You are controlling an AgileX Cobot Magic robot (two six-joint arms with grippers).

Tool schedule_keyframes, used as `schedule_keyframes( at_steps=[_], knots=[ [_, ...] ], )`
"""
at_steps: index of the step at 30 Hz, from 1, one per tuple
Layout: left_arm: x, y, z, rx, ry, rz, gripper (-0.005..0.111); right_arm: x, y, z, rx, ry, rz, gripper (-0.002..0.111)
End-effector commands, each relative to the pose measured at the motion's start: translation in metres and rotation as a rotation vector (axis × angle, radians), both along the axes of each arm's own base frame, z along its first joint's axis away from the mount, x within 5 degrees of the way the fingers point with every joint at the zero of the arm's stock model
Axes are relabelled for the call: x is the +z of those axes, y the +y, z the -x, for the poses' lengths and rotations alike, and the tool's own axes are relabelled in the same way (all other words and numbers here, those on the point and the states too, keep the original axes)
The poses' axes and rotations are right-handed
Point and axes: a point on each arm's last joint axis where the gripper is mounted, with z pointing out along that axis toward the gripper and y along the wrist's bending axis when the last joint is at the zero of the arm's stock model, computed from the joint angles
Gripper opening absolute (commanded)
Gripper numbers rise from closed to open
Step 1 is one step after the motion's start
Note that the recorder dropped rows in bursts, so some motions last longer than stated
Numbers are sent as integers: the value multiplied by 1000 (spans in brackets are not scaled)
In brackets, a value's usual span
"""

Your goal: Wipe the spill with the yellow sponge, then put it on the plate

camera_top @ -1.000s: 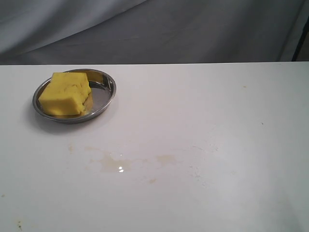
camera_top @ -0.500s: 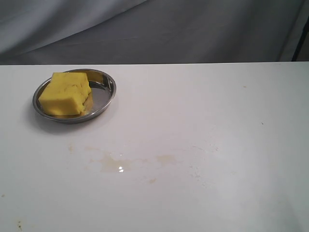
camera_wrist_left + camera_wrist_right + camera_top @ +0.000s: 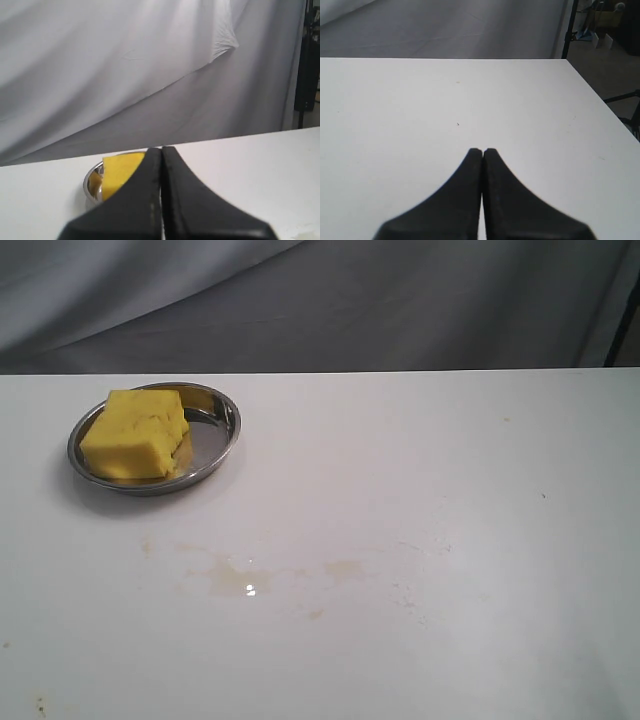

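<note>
The yellow sponge lies in the plate, near the desk's far left corner; the spill, pale streaks, sits toward the front edge. My left end effector and right end effector: together, empty. Placement apparently done; next, stay clear.

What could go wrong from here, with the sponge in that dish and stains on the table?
1. Pale brownish streaks of the spill lie on the table; the wipe may not count as clean.
2. The yellow sponge sits off-centre on the plate, against its rim; a nudge might tip it out.
3. The left pincer is shut and points at the sponge; moving forward so, it would likely shove rather than grasp.
</note>
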Motion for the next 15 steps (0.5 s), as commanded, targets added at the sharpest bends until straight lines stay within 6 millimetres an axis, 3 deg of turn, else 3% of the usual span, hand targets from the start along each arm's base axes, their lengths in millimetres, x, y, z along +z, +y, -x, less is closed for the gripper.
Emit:
schedule_keyframes(
  at_steps=[1,7,15],
  knots=[
    [-24,1,-7,27,64,36,0,-1,0,0,4,-4,5,0],
    [-50,3,-15,69,74,98,0,-1,0,0,4,-4,5,0],
    [-61,3,-16,73,114,88,0,-1,0,0,4,-4,5,0]
  ],
)
